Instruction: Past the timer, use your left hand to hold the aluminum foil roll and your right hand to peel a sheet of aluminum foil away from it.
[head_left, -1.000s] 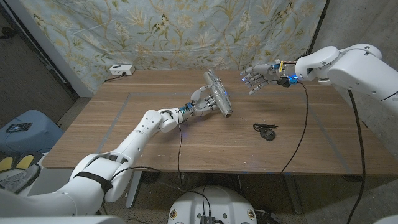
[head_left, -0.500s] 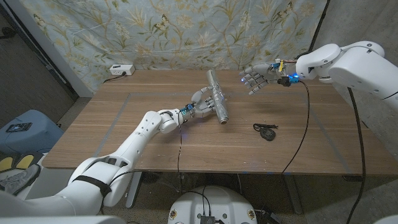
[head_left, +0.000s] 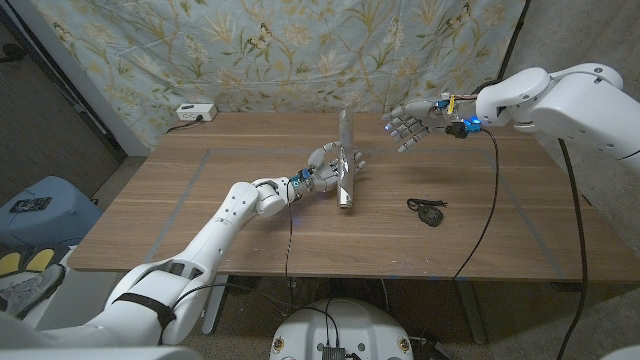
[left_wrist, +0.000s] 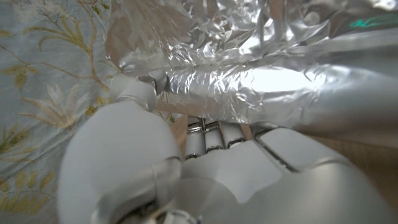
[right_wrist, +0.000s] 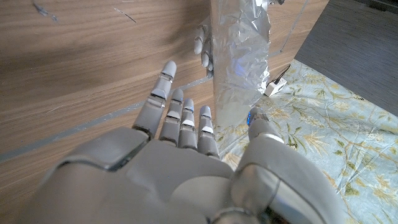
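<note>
I am gripping the aluminum foil roll (head_left: 345, 160) with my left hand (head_left: 325, 168) mid-tabletop, while my right hand (head_left: 408, 126) is hovering spread-fingered near the far edge.

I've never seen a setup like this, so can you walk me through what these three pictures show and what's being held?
This is a two-armed robot at a wooden table. The wide picture comes from a camera on its head; the other two come from cameras on its wrists, looking along each robot hand. The left robot hand grips an aluminum foil roll, lifted and nearly upright; the left wrist view shows that crinkled foil close up. The right robot hand hovers open beside the roll, not touching it. A small black object with a cord lies on the table, and a white power socket box sits at the far edge.
</note>
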